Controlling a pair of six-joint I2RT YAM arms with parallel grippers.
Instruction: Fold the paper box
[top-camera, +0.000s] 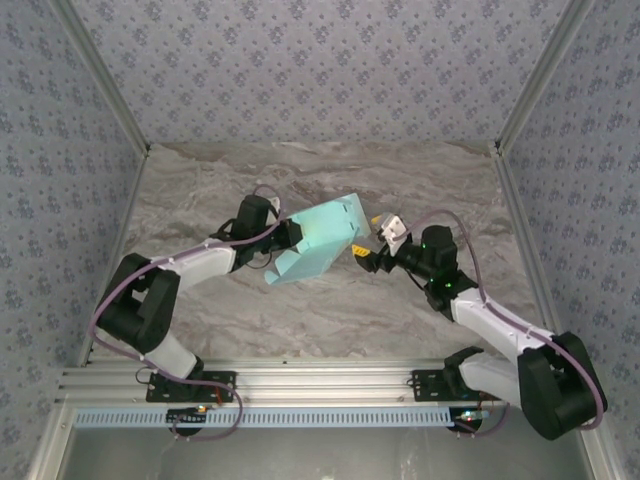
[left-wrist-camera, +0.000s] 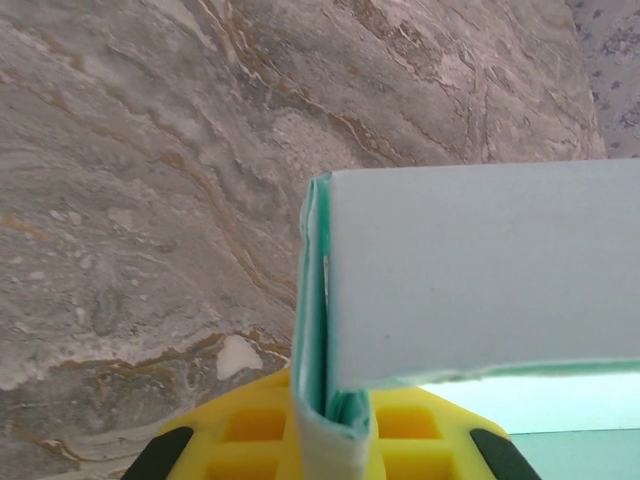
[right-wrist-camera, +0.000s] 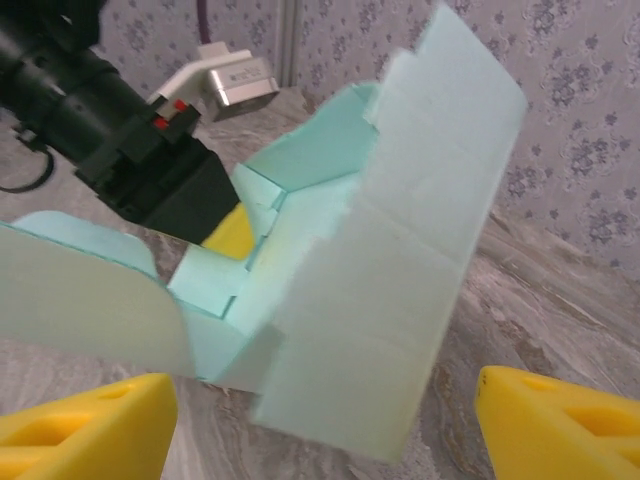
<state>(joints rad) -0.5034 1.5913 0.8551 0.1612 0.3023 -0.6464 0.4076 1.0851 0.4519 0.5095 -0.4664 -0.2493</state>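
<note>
My left claw (left-wrist-camera: 331, 440), mostly cut off below, clamps the paper box (left-wrist-camera: 480, 270) by its edge. My right claw (right-wrist-camera: 325, 425) stands wide open.

table (top-camera: 330, 320): grey-brown marbled top, rust-coloured veins, pale streaks; veining runs diagonally close under my left camera. walls (top-camera: 320, 60) on three sides of me: grey-blue wallpaper, small flower print. metal corner posts (top-camera: 103, 80) slant up where walls meet. ribbed aluminium rail (top-camera: 320, 380) along the near edge, white slotted strip (top-camera: 300, 417) just below.
</note>
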